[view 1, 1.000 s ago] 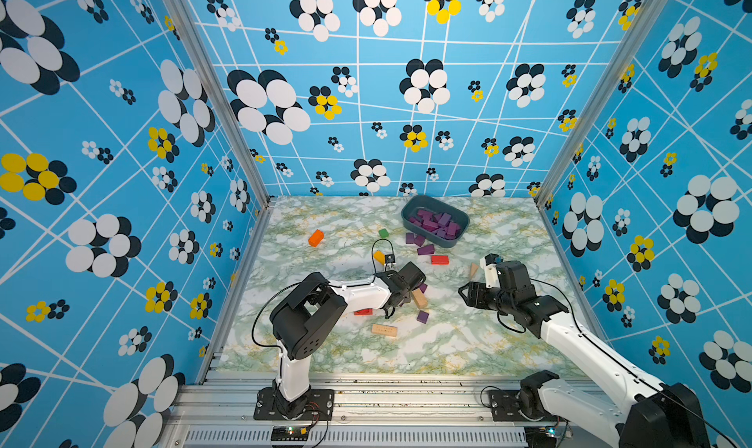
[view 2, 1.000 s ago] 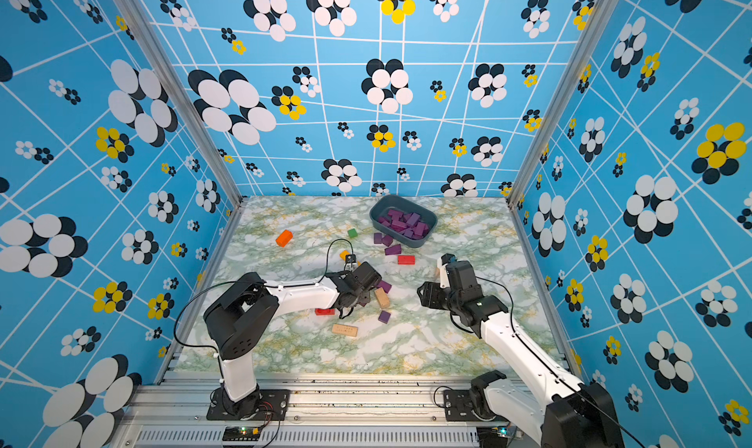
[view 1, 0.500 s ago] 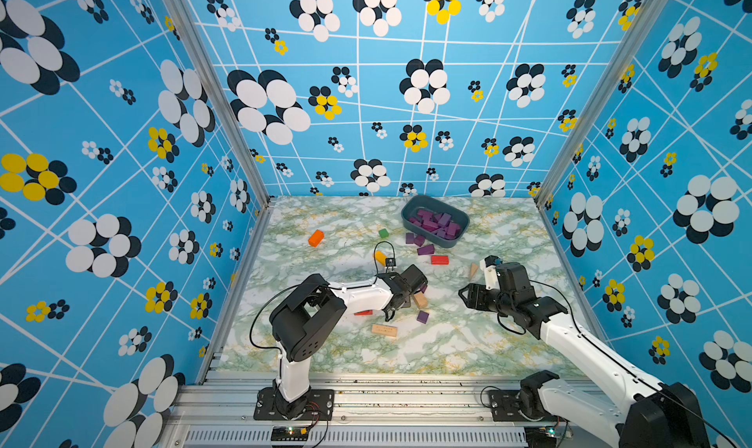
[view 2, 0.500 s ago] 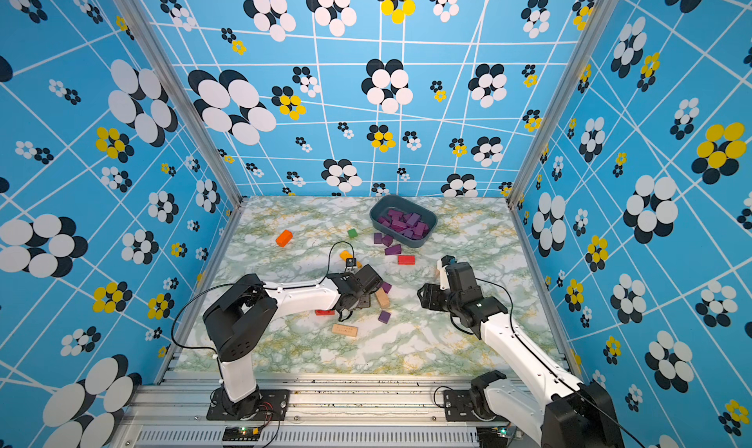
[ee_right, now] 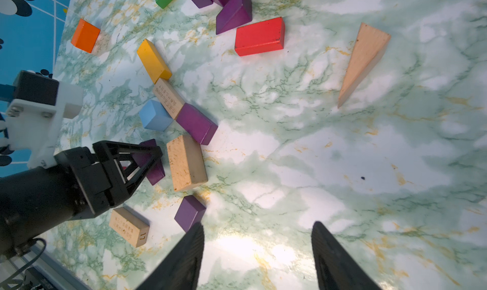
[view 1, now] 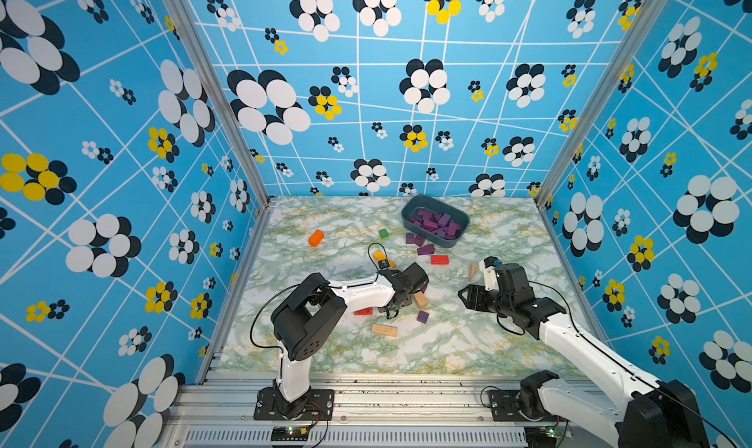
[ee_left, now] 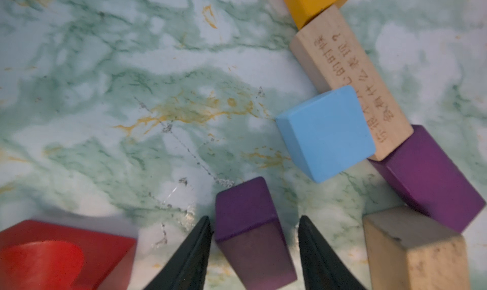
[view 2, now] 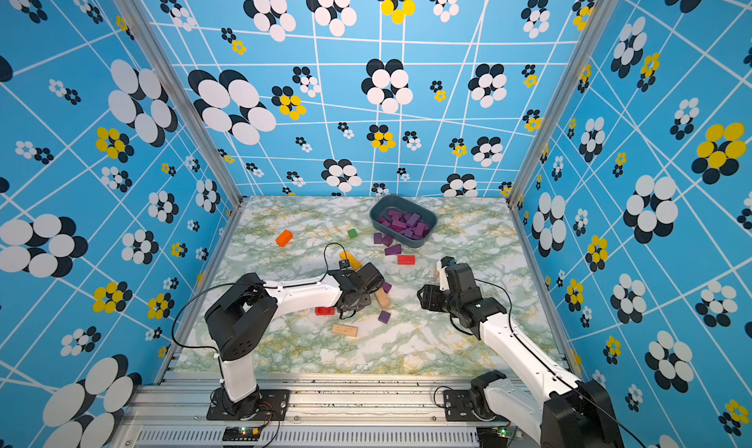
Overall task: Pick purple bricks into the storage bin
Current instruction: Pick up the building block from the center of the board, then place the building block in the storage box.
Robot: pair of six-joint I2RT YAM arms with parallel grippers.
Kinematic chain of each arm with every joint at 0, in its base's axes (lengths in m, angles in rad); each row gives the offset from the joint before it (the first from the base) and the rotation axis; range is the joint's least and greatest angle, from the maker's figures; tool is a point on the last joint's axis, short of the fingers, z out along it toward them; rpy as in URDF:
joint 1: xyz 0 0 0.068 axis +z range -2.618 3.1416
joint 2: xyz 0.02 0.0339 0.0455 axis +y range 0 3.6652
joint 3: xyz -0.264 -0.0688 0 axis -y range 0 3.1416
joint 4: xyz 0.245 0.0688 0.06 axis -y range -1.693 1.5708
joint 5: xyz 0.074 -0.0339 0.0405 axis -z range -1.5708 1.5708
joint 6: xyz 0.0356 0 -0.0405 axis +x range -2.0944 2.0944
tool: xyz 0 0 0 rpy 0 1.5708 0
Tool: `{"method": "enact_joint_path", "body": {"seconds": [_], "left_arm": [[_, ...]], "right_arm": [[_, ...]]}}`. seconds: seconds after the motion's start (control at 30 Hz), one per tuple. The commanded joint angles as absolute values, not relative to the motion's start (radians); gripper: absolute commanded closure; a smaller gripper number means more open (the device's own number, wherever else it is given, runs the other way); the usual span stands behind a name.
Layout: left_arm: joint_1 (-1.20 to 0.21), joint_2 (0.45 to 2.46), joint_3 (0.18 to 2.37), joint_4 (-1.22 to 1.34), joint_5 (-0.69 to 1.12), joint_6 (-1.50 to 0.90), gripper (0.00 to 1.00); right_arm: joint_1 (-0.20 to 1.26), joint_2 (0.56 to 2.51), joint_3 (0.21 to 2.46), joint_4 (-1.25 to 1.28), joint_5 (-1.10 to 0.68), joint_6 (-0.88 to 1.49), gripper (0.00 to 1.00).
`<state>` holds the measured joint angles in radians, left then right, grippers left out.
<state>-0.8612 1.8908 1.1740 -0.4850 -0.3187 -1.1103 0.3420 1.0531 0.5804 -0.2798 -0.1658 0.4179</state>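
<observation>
The left pincer (ee_left: 254,219) brackets a purple brick (ee_left: 245,209) standing on the tabletop (ee_left: 131,117) — one side looks pressed against it, the other shows a sliver of gap, so whether it is clamped cannot be told. The right pincer (ee_right: 257,224) is spread and empty.

A blue block (ee_left: 326,133) and a tan block (ee_left: 411,249) crowd close. Roughly five more purple bricks (ee_right: 196,124) lie loose (three just beside the storage bin (view 1: 445,242)), which already holds a heap — the job looks mostly done.

The left arm lies low, stretched forward, wrist tipped down. The right arm hovers nearby.
</observation>
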Motion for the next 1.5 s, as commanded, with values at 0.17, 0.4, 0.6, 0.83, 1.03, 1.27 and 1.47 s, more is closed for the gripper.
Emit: {"method": "enact_joint_path", "body": {"seconds": [0.17,0.4,0.6,0.83,1.03,1.27,1.47], "left_arm": [[-0.816,1.944,1.154,-0.477,-0.338,-1.103,0.78],[-0.812,1.946,1.209,-0.505,-0.414,-0.95,0.94],[-0.813,1.892,1.223,-0.444,-0.412,-0.797,0.96],[-0.813,1.875,1.359,-0.372,-0.288,-0.623,0.95],[-0.807,1.926,1.51,-0.302,-0.187,-0.513,0.94],[-0.756,2.059,1.706,-0.196,-0.117,-0.474,0.93],[-0.688,2.222,1.913,-0.163,-0.064,-0.464,0.93]], "right_arm": [[0.339,1.055,0.565,-0.27,-0.159,0.4,0.33],[0.337,1.014,0.512,-0.124,-0.342,0.425,0.25],[0.336,0.984,0.48,-0.01,-0.472,0.469,0.24],[0.319,0.956,0.462,0.037,-0.509,0.506,0.21],[0.287,0.942,0.457,-0.011,-0.485,0.508,0.21],[0.257,0.936,0.429,-0.056,-0.437,0.513,0.21],[0.246,0.932,0.413,-0.074,-0.401,0.54,0.22]]}}
